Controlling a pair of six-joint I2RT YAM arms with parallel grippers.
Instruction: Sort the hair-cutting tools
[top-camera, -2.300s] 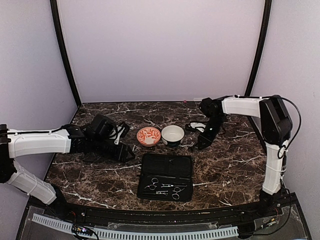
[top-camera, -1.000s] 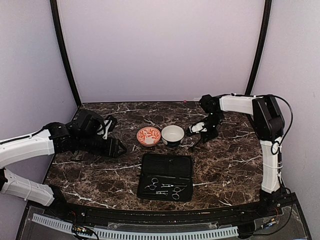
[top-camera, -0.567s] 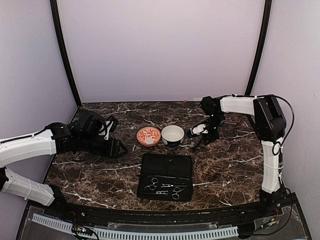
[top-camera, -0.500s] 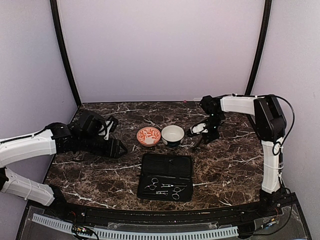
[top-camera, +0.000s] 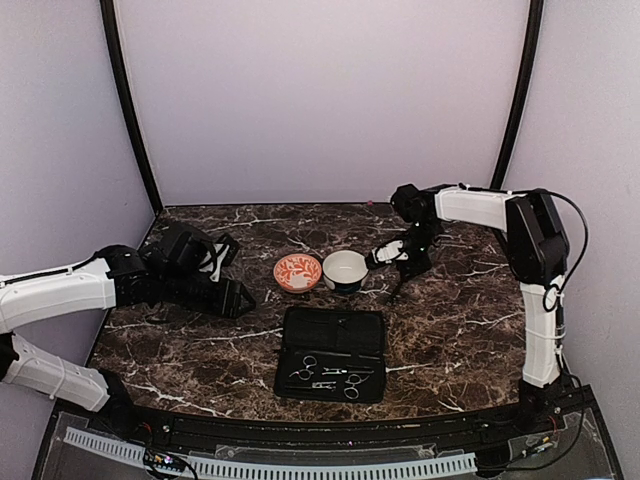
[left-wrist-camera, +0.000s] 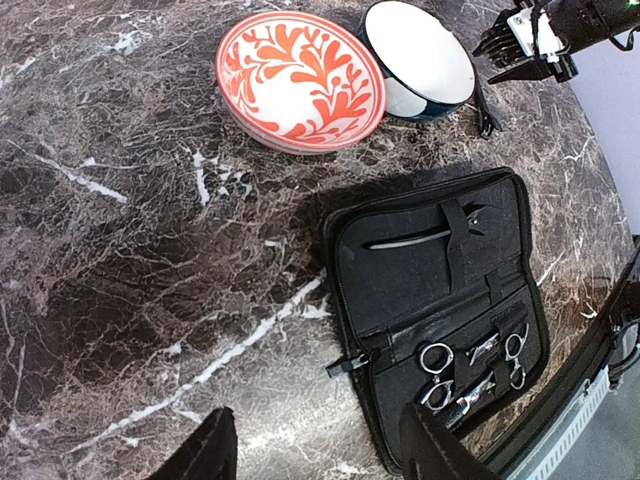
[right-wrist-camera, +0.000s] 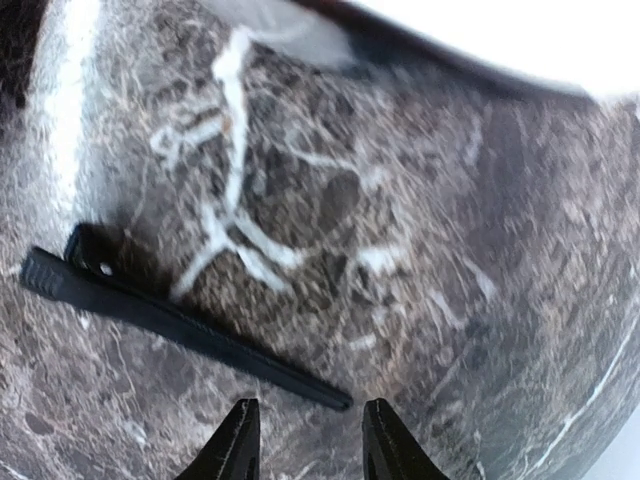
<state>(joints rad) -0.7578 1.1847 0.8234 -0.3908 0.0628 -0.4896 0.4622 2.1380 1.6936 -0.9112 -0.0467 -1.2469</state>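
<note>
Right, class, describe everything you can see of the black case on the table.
The black case is a flat, rectangular zip pouch, seemingly fabric, lying fully open on the marble table. It sits on the near side of the orange-patterned bowl and the white bowl, touching neither. A zip pull sticks out at one end of its fold. One half has a strap across a slim pale strip; the other holds silvery scissors with ring handles.

Robot lab booth for sure. Plain lilac walls (top-camera: 320, 100) and black poles (top-camera: 128, 110) beyond the left gripper (left-wrist-camera: 320, 445) and right gripper (right-wrist-camera: 308, 440), marble-look table (top-camera: 450, 330) under them.
</note>
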